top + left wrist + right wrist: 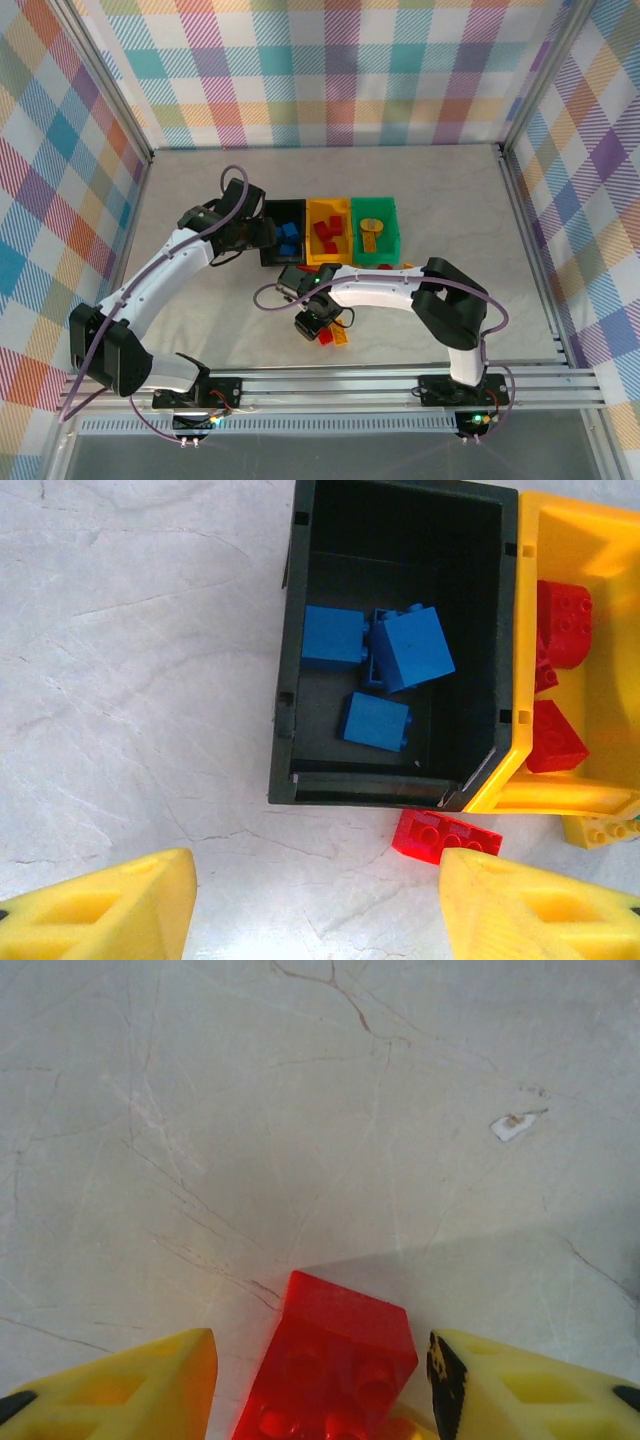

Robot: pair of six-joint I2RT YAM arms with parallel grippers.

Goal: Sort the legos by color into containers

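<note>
Three bins stand side by side: black [285, 232] holding four blue legos [410, 648], yellow-orange [328, 232] holding red legos [562, 625], and green [374, 230] holding yellow ones [372, 232]. My left gripper [315, 910] hangs open over bare table just in front of the black bin [395, 780]; a red brick [445, 835] lies by that bin's near corner, close to my right-hand finger [540, 910]. My right gripper [320, 1390] is open and low over the table, straddling a red brick [335, 1360] with a gap on each side.
A yellow brick [600, 830] lies in front of the yellow-orange bin [560, 780]. An orange brick [342, 338] sits against the red one [325, 338] under my right gripper [312, 328]. Metal rails and checked walls close in the table [200, 320].
</note>
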